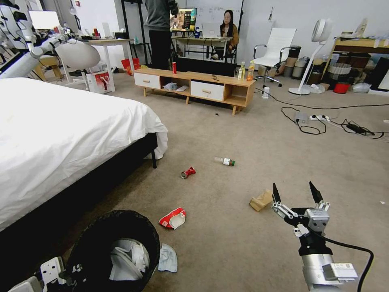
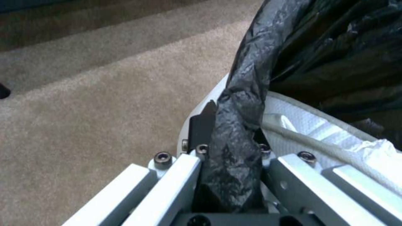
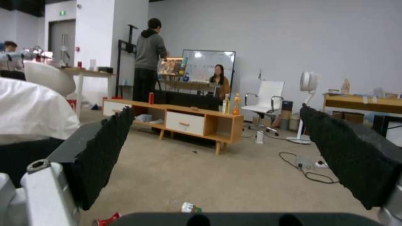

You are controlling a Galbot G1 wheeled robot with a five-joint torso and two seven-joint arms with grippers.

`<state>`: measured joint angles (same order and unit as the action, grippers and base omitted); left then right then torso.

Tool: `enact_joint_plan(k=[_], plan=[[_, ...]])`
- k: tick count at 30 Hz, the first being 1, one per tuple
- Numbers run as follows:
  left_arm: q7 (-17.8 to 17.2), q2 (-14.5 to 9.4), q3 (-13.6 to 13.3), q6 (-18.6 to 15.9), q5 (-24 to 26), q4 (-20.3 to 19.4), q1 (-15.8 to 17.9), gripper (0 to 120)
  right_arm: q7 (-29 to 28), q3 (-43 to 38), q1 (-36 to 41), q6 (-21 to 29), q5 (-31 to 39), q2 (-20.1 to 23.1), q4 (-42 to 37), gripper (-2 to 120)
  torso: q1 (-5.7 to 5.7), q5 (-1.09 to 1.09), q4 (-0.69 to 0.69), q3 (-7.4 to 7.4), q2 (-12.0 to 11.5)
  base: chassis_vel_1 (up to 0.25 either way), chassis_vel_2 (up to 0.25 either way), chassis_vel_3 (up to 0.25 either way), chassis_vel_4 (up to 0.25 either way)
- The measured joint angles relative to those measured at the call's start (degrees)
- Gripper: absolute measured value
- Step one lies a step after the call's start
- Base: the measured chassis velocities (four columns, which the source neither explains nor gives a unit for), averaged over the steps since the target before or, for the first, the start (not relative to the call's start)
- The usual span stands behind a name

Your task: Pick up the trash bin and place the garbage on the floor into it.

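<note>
bin held left, paper bag nearest right

right gripper (image 1: 296, 191) raised, fingers spread wide, holding nothing. just ahead and to its left, tan paper bag (image 1: 261, 200), long axis slanting across the approach. farther out: bottle (image 1: 225, 161), crushed can (image 1: 188, 172), red-and-white packet (image 1: 172, 218), tissue (image 1: 167, 258) beside the bin (image 1: 117, 247). left gripper (image 2: 228, 147) clamped on bin rim, bag pinched between fingers. likely right arm's reach.

The bin (image 1: 115, 247) is cut off by the head view's bottom edge, its white wall hidden under the black bag (image 2: 238, 131). The left gripper (image 2: 228, 141) pinches that bag, which covers its inner finger. Beyond the right gripper (image 3: 213, 163), the bottle (image 3: 190, 207) is blurred, half hidden.
</note>
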<state>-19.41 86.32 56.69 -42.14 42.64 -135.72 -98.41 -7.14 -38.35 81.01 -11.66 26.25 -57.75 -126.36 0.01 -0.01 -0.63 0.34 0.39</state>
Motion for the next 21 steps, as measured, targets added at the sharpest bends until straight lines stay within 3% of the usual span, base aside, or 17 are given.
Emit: enact_joint_plan(k=[9, 21], plan=[[1.23, 0.92, -3.03, 0.0, -4.05, 0.34, -0.13, 2, -1.23, 2.02, 6.71, -0.72, -10.81, -10.47, -0.8, 100, 0.0, 0.0, 0.0, 0.0, 0.0, 0.0, 0.0, 0.0, 0.0], [1.67, 1.94, -4.29, 0.0, -6.05, 0.55, -0.66, 2, -2.4, 5.37, 8.82, -1.14, -17.41, -14.61, 0.97, 100, 0.0, 0.0, 0.02, 0.0, 0.0, 0.0, 0.0, 0.0, 0.0]])
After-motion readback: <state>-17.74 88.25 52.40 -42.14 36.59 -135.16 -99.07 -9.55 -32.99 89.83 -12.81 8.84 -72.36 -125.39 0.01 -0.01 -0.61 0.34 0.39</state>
